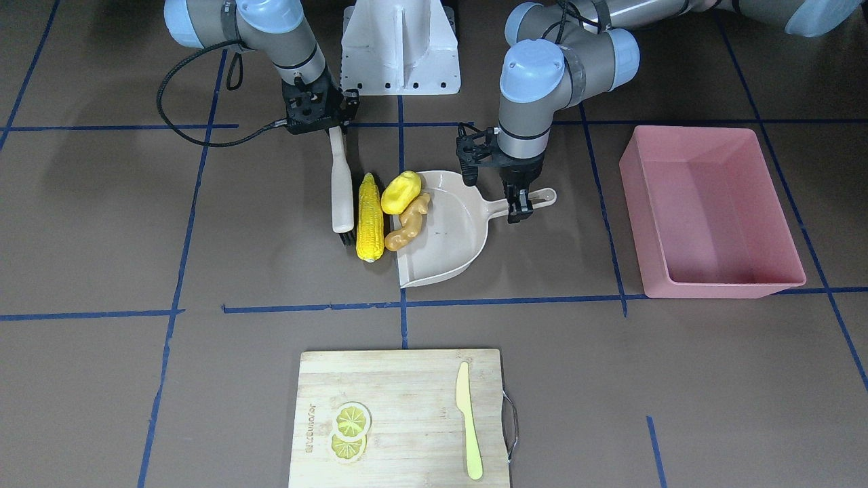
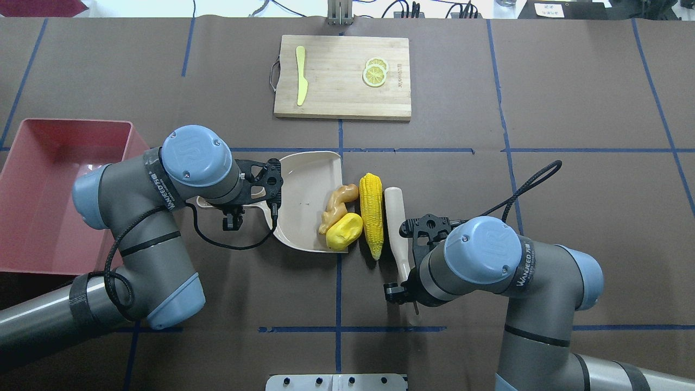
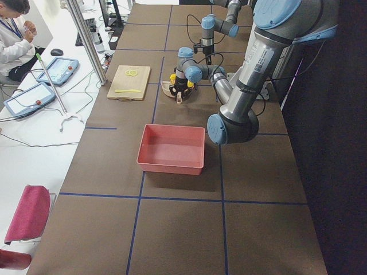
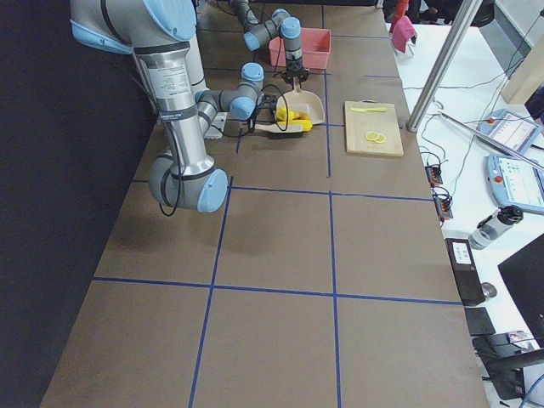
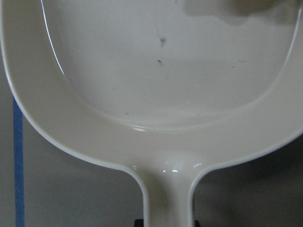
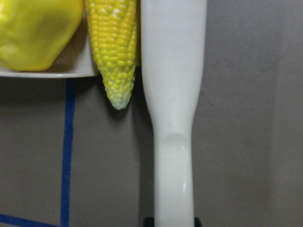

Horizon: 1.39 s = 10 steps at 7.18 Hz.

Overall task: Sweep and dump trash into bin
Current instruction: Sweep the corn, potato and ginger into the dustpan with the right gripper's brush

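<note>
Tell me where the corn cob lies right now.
In the overhead view the corn cob lies just right of centre, at the dustpan's open mouth, with the brush close along its other side.

We count three toy foods (image 1: 369, 217), two lemon slices (image 1: 352, 421), one knife (image 1: 468, 420), one board (image 1: 407, 379), one dustpan (image 1: 453, 252), one brush (image 1: 341, 196), one bin (image 1: 719, 289)

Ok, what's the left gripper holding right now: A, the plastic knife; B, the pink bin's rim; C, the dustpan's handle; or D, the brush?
C: the left gripper is clamped on the handle of the dustpan, while the brush is in the right gripper.
</note>
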Each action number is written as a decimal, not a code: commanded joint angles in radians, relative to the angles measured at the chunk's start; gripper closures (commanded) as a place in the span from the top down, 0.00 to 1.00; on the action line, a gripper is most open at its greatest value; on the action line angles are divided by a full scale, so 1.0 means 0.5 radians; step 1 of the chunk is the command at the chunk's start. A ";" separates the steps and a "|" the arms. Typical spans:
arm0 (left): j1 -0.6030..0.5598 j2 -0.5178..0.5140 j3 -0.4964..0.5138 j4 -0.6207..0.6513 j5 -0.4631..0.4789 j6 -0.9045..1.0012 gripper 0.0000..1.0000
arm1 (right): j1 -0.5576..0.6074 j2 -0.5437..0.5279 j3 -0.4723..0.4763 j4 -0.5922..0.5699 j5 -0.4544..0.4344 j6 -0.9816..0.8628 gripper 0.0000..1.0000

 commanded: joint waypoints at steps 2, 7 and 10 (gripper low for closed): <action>0.023 -0.030 0.009 -0.018 -0.001 -0.054 0.28 | -0.004 0.139 -0.083 0.003 0.000 0.008 0.01; 0.020 0.040 -0.016 -0.193 -0.007 -0.048 0.28 | 0.045 0.146 -0.074 0.000 0.012 0.008 0.01; 0.011 0.151 -0.007 -0.509 -0.019 -0.143 0.28 | 0.082 0.146 -0.032 -0.003 0.018 0.011 0.01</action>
